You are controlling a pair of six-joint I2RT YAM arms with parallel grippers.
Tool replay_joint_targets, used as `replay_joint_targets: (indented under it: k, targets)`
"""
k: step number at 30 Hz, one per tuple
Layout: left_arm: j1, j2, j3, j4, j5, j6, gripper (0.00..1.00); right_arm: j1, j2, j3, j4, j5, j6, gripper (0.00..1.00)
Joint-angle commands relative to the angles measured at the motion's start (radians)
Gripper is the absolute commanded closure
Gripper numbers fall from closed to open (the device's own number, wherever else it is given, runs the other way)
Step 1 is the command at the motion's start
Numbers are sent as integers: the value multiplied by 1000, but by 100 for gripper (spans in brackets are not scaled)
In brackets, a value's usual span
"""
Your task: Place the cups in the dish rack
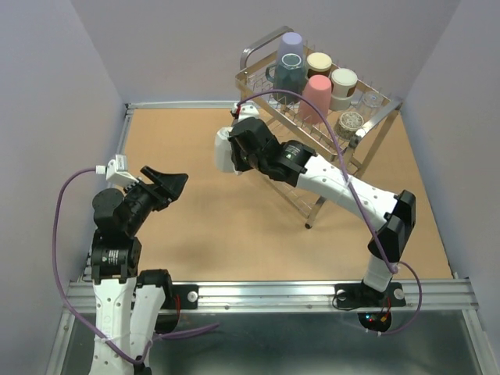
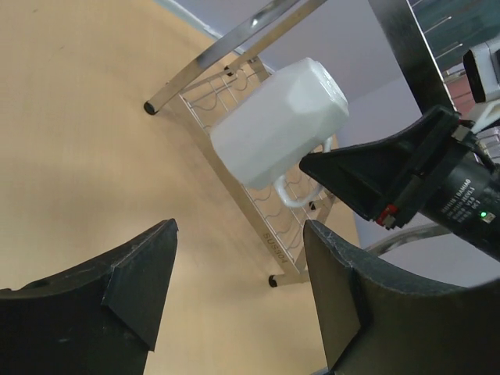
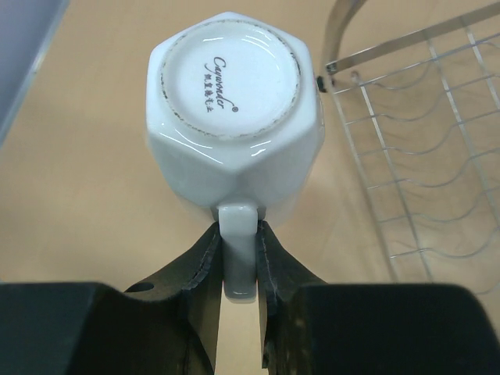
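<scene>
The right arm [image 1: 344,187] is reaching across the tan counter [image 1: 195,234] toward the large two-tier chrome wire dish rack [image 1: 258,51] [image 3: 406,156] [image 2: 262,207] at the far right. The right jaws are closing firmly on the handle of a white faceted ceramic mug [image 3: 234,109] [image 2: 277,121] [image 1: 223,150], one finger pressing on each side of the handle. The mug is hanging in the air, clear of the counter, just beside the near-left end of the rack. Its printed base is facing the right wrist camera and its mouth is pointing away.

The left arm [image 1: 117,226] is hovering over the left side of the counter, well apart from the rack. The left jaws are standing wide apart and gripping nothing.

The upper tier of the rack is carrying a lavender cup [image 1: 291,43], a dark grey-teal cup [image 1: 289,78] directly in front of it, a pink cup [image 1: 317,94], two cream-and-brown cups [image 1: 319,62] [image 1: 344,82] and two short glass cups [image 1: 349,121] [image 1: 371,100] at the right end. Whether the lavender cup is stacking on the dark one cannot be told
</scene>
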Motion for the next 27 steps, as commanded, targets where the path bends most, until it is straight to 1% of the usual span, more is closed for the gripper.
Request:
replay_joint_targets:
  k: [1,6,10,17,27]
  targets:
    - [-3,-27,48,-54,-21,52,25,5,18,16,118,216,-107,100]
    - [-3,-43,56,-82,-9,52,27,4,83,12,147,374,-173,100]
    - [-3,-44,70,-97,4,57,28,-5,106,-36,222,437,-185,100]
    - [-3,-30,99,-137,17,90,29,-71,138,-106,291,506,-90,100]
    - [-3,-35,127,-207,19,149,30,-107,170,-168,367,615,69,99]
